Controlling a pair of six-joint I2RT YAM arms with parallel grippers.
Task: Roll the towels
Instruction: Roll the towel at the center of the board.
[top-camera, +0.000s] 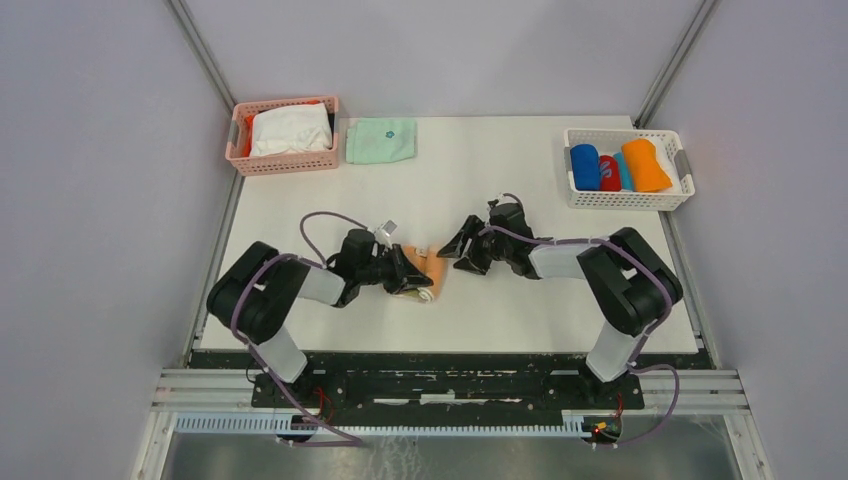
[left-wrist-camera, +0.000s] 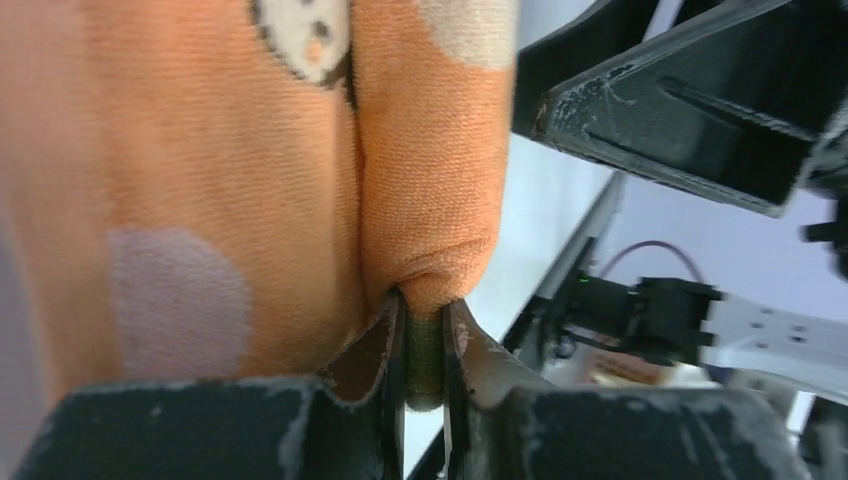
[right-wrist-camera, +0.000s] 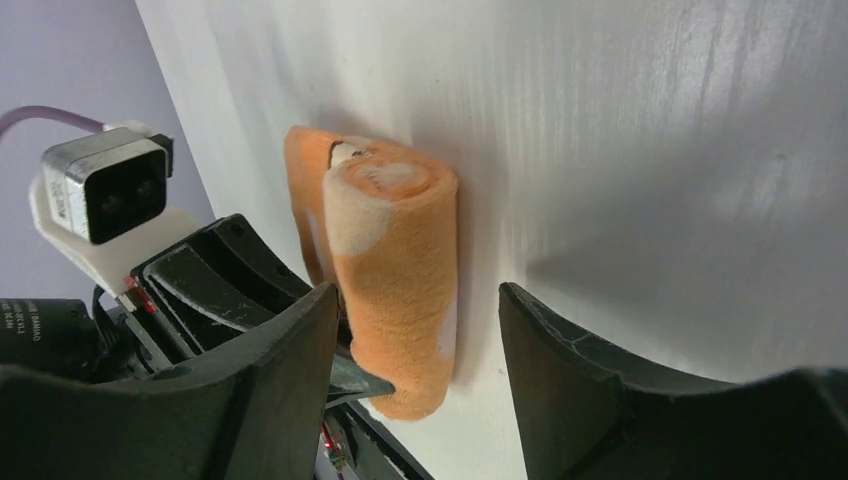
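Observation:
The peach dotted towel (top-camera: 431, 271) lies rolled up near the middle of the table. My left gripper (top-camera: 416, 279) is shut on one end of it, pinching a fold of the cloth (left-wrist-camera: 430, 250) between its fingertips (left-wrist-camera: 385, 335). Just to the right, my right gripper (top-camera: 456, 246) stands open. Its jaws sit either side of the roll (right-wrist-camera: 395, 260) without touching it. A rolled blue towel (top-camera: 584, 167) and a rolled orange towel (top-camera: 646, 165) lie in the white basket (top-camera: 628, 201) at the back right.
A red roll (top-camera: 609, 172) lies between the blue and orange towels in the white basket. A pink basket (top-camera: 285, 164) with white cloth stands at the back left. A folded mint-green cloth (top-camera: 381, 140) lies beside it.

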